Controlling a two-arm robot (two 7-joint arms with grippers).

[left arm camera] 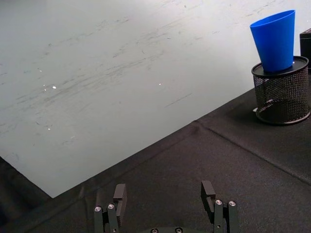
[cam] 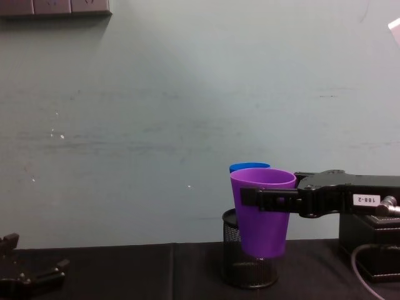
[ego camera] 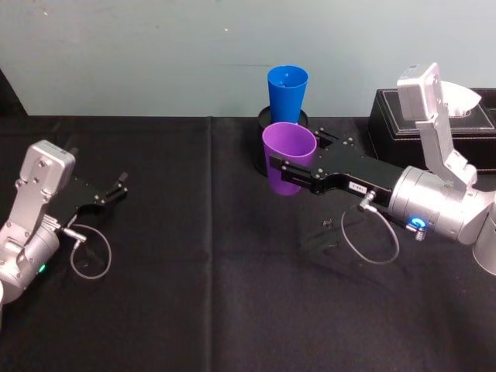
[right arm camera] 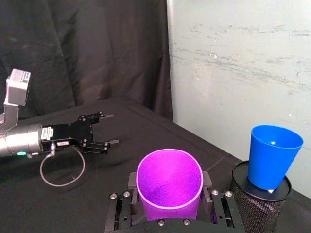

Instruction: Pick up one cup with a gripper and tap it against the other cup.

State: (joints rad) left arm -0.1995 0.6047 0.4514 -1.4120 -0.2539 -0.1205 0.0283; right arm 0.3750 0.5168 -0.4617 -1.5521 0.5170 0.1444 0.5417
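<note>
Head view: reaches in level from the right edge with the right gripper (ego camera: 288,175), fingers clamped on the purple cup (ego camera: 288,147), held upright at centre, off the black cloth (ego camera: 217,294). Just behind, upper centre: blue cup (ego camera: 287,93) standing on a mesh holder (left arm camera: 282,94). Lower left: left gripper (ego camera: 121,187) low, fingers spread, empty. Chest view: blue cup mostly hidden behind purple; cannot tell whether touching.

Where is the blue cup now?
The blue cup stands on the black mesh holder at the back of the table, slightly right of centre in the head view, just behind the purple cup in the right hand.
</note>
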